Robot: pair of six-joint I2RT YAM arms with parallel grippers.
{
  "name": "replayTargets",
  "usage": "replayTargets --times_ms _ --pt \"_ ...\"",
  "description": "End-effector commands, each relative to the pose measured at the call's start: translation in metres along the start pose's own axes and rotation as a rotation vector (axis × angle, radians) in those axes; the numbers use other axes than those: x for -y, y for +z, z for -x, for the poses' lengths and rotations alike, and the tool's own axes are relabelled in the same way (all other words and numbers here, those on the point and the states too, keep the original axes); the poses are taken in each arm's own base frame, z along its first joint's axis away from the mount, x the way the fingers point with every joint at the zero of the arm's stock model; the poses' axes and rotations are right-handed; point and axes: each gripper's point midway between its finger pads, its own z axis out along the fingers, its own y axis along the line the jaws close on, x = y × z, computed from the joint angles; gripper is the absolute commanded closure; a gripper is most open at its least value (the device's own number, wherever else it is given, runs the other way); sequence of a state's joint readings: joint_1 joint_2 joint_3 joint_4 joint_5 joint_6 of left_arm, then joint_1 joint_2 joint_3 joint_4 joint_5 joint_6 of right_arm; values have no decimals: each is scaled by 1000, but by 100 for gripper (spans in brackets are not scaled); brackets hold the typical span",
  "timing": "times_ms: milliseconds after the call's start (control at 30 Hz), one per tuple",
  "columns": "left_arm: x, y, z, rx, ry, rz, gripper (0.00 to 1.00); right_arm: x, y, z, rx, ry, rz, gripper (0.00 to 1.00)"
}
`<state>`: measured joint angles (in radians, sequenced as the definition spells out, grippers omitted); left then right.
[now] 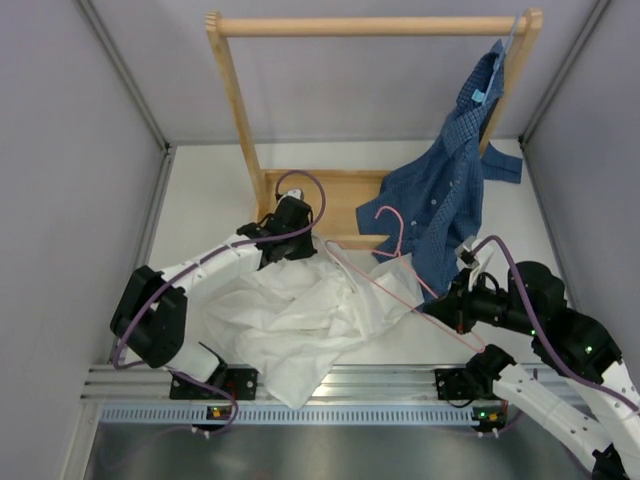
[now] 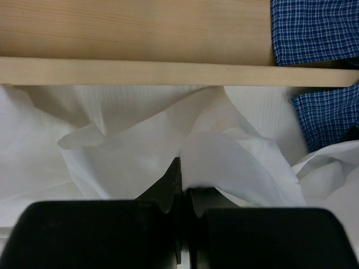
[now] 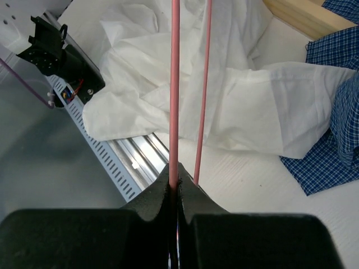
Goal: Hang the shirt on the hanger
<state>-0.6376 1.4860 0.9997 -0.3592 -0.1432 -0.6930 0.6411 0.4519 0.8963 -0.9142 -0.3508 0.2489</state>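
Observation:
The white shirt (image 1: 300, 320) lies crumpled on the table in front of the arms. My left gripper (image 1: 294, 250) sits at its far edge, by the wooden rack's base. In the left wrist view that gripper (image 2: 182, 180) is shut on a fold of the shirt (image 2: 140, 140). The pink wire hanger (image 1: 401, 228) lies slanted across the shirt's right side, its hook toward the rack. My right gripper (image 1: 434, 305) holds its near end. In the right wrist view this gripper (image 3: 175, 182) is shut on one hanger wire (image 3: 174, 84), which runs out over the shirt (image 3: 241, 112).
A wooden rack (image 1: 235, 110) stands at the back, its base beam (image 2: 168, 70) just beyond the left gripper. A dark blue checked shirt (image 1: 450, 190) hangs from the rack's right post and spills onto the table (image 3: 336, 145). Grey walls close in both sides.

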Motion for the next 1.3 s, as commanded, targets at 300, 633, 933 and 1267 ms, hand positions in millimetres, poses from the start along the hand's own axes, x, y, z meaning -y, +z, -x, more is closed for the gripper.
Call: replayTargets --times_ms 300,633,933,1267 --pt "44 6 9 -52 3 -190 100 -8 -15 30 91 7 -13 100" --pt "47 11 4 -62 -11 -209 100 -14 -8 25 63 28 33 100" --pt "49 -9 2 -49 -54 -249 100 38 10 1 -43 75 -221 100" --pt "94 -66 -11 -23 13 -420 100 8 40 40 11 20 -36 100"
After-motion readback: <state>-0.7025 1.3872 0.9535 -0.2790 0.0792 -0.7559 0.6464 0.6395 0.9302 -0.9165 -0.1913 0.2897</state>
